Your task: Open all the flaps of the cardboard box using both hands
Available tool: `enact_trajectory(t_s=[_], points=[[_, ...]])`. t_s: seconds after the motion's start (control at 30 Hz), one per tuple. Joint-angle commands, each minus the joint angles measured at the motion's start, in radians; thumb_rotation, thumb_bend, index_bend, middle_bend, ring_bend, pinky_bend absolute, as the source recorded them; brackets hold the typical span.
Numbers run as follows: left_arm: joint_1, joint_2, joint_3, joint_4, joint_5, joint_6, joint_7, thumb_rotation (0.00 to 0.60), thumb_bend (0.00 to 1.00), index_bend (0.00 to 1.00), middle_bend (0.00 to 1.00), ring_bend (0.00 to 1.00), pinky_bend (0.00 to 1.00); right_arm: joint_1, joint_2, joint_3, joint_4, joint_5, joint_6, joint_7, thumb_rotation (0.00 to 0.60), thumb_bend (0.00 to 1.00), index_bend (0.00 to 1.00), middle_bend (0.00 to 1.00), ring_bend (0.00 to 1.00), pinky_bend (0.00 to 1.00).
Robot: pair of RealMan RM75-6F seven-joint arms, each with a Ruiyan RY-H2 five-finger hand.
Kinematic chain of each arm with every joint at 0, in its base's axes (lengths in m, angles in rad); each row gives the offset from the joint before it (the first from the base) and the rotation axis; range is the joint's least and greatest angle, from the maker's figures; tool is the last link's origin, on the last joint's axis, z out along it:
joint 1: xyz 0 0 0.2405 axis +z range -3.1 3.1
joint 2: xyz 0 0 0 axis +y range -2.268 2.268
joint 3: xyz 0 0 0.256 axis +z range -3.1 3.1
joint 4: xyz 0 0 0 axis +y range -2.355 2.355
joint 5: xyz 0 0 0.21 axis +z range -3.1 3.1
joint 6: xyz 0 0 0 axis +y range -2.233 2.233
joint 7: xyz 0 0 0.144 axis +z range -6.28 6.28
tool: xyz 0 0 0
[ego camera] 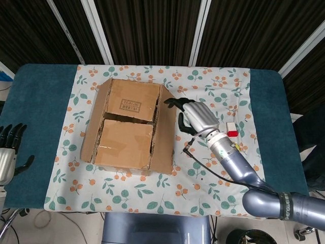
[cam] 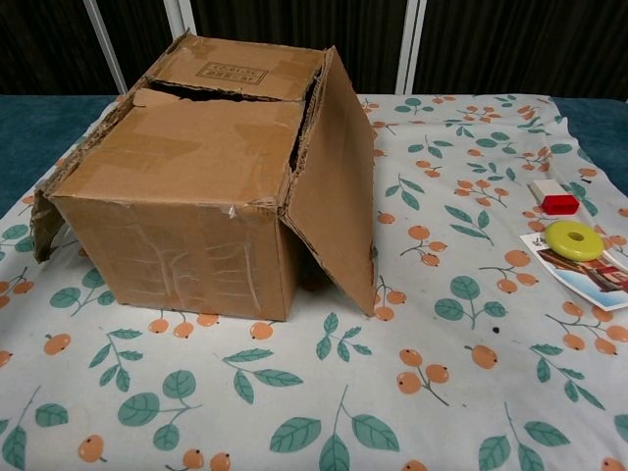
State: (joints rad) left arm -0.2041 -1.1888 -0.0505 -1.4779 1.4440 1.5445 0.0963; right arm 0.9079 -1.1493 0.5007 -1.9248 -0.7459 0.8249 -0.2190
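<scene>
beside cardboard box point(ego camera: 129, 124) | right hand point(ego camera: 195, 116) partly curled, empty | left hand point(ego camera: 7, 152) open, idle | eraser point(ego camera: 231, 129) nearby

Brown cardboard box point(ego camera: 129, 124), side flaps splayed out, top flaps shut

The right hand point(ego camera: 195, 116) reaches in over the desk point(ego camera: 40, 101) on an arm stretched from the lower right, back upward, fingers partly curled and holding nothing. The left hand point(ego camera: 9, 152) hangs at the left edge, fingers apart, empty
</scene>
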Motion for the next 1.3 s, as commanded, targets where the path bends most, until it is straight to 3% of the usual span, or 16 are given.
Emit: enact_trajectory(t_s=[0.03,0.4,0.8,1.3], points=[[0.001,-0.001,-0.002,0.002,0.0,-0.005,-0.004,0.6,0.24,0.03,0.06,0.01,0.03,0.085,-0.06,-0.009,0.056,0.075,-0.027,-0.038,0.6,0.95,0.23,0.31,0.23,0.28],[0.004,-0.001,-0.014,0.01,-0.008,-0.03,-0.027,0.6,0.24,0.03,0.06,0.01,0.03,0.229,-0.179,-0.064,0.167,0.21,-0.038,-0.068,0.6,0.97,0.23,0.33,0.26,0.28],[0.006,0.004,-0.023,0.011,-0.014,-0.051,-0.048,0.6,0.24,0.04,0.06,0.0,0.03,0.289,-0.242,-0.118,0.249,0.265,-0.056,-0.069,0.6,0.97,0.23,0.33,0.27,0.28],[0.009,0.011,-0.031,0.004,-0.015,-0.07,-0.073,0.6,0.24,0.04,0.06,0.0,0.03,0.344,-0.295,-0.127,0.319,0.29,-0.064,-0.053,0.6,0.97,0.23,0.31,0.27,0.28]])
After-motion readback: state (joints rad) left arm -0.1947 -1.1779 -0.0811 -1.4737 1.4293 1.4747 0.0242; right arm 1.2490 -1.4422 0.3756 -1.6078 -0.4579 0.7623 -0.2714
